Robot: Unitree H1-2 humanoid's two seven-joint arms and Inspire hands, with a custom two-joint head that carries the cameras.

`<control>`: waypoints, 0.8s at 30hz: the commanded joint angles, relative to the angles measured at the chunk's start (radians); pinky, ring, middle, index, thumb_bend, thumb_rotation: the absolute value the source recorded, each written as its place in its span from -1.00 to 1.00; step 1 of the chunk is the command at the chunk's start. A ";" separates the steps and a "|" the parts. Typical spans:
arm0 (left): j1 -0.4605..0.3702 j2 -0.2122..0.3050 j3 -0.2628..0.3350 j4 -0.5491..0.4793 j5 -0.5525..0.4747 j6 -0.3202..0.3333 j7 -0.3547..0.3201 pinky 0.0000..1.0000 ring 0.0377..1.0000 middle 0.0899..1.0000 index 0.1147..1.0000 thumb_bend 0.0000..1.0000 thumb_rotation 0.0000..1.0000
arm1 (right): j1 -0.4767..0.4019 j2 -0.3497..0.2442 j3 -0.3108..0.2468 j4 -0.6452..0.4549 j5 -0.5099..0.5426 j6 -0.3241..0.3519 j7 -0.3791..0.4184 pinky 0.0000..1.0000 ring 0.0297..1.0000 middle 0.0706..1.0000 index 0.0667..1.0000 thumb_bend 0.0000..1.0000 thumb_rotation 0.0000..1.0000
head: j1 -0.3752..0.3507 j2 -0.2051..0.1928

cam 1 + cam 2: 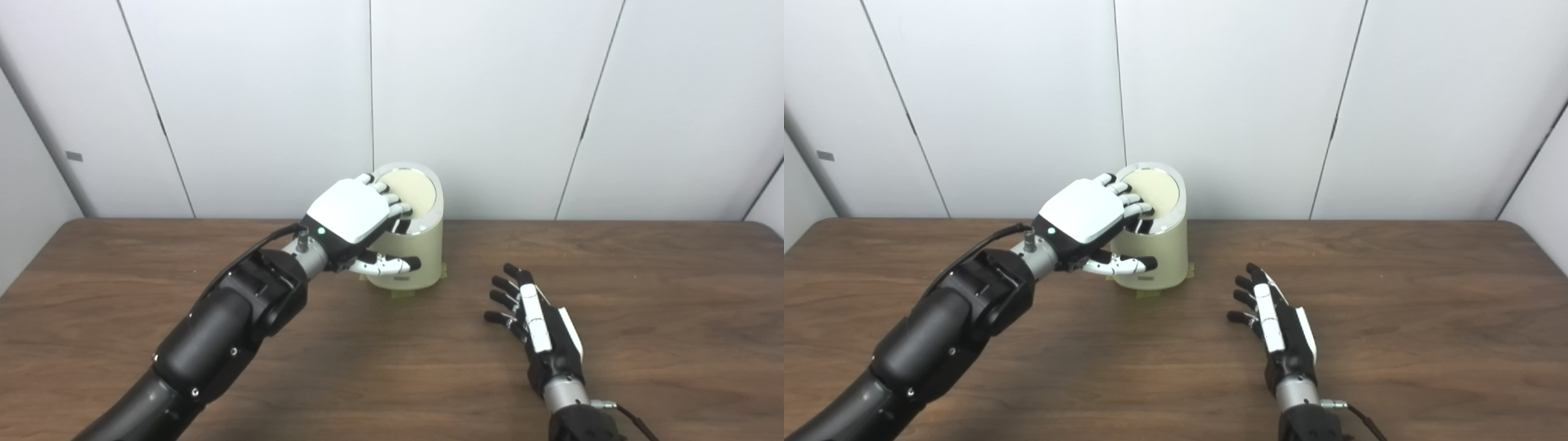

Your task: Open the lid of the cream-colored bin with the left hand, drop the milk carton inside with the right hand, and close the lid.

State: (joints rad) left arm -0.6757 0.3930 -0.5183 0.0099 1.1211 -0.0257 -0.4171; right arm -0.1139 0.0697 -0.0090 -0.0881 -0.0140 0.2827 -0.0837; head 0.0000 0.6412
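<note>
One robot hand [352,214] hides part of the bin's [416,257] lid [413,191].

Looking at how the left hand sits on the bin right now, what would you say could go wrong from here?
1. The left hand presses near the front rim of the lid; the narrow cream bin might tip or slide, though tape seems to hold its base.
2. Its fingers may get pinched if the lid swings.
3. No milk carton is visible, and the right hand hovers part open and empty above the table, so the drop may stall.

Lab-like room: bare white wall panels [478,92], wooden table [643,294].
</note>
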 commanded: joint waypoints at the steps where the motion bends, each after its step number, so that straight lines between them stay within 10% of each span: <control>1: -0.008 0.014 0.006 -0.001 -0.023 -0.001 -0.064 0.97 0.88 0.74 0.69 0.06 1.00 | -0.009 0.009 -0.006 -0.013 0.002 0.003 -0.006 0.33 0.64 0.64 0.76 0.05 0.83 | 0.001 0.000; 24: 0.137 -0.066 0.249 -0.155 -0.098 0.009 0.275 0.84 0.86 0.81 0.80 -0.18 0.73 | -0.005 0.014 -0.028 -0.017 0.048 -0.034 0.010 0.32 0.63 0.65 0.74 0.01 0.79 | 0.003 -0.007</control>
State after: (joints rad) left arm -0.5240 0.3257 -0.2954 -0.1067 1.0499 -0.0249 -0.1740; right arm -0.1076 0.0785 -0.0291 -0.0889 0.0185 0.2670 -0.0778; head 0.0031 0.6335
